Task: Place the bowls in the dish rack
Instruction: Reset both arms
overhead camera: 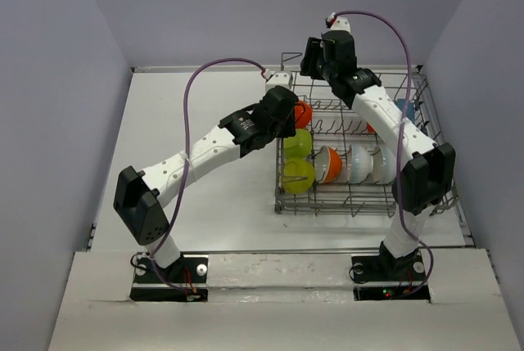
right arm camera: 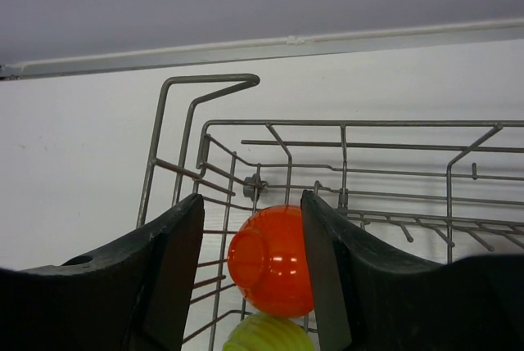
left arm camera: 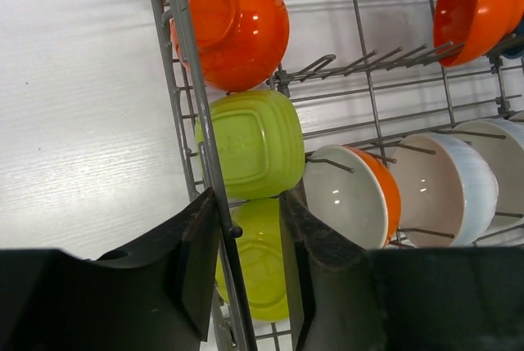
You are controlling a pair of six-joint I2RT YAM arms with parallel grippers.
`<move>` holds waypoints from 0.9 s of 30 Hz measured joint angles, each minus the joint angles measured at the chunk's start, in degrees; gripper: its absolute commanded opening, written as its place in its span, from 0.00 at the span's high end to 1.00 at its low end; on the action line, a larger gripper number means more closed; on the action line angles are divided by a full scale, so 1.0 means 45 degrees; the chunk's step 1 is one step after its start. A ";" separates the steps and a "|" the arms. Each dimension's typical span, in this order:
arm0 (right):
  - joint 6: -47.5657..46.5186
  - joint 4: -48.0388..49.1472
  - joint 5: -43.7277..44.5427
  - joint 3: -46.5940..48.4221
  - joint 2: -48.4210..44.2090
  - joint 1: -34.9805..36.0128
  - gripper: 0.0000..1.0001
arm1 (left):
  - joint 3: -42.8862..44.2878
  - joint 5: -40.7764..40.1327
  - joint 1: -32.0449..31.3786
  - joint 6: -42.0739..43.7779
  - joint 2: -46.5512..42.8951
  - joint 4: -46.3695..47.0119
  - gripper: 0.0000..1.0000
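The grey wire dish rack (overhead camera: 360,210) stands right of centre. Along its left side an orange-red bowl (left arm camera: 233,28), a squarish yellow-green bowl (left arm camera: 250,142) and a second yellow-green bowl (left arm camera: 260,265) stand on edge. To their right stand an orange bowl with a white inside (left arm camera: 352,197) and two white bowls (left arm camera: 446,187). Another orange bowl (left arm camera: 475,7) stands farther back. My left gripper (left arm camera: 248,200) is open and holds nothing, its fingers astride the rack's left rim wire (left arm camera: 184,65). My right gripper (right arm camera: 251,200) is open above the far left corner. The orange-red bowl (right arm camera: 270,261) shows below, between its fingers.
The rack's raised corner handle (right arm camera: 205,81) sticks up just left of the right gripper. A blue bowl (overhead camera: 405,108) sits near the rack's far right, partly behind the right arm. White tabletop (overhead camera: 196,97) lies left of the rack, with walls on three sides.
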 measured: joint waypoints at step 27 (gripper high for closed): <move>0.0015 0.0117 -0.0437 -0.4119 -0.5901 0.0000 0.00 | 0.0068 -0.1967 -0.0194 0.0539 -0.2079 0.0510 0.01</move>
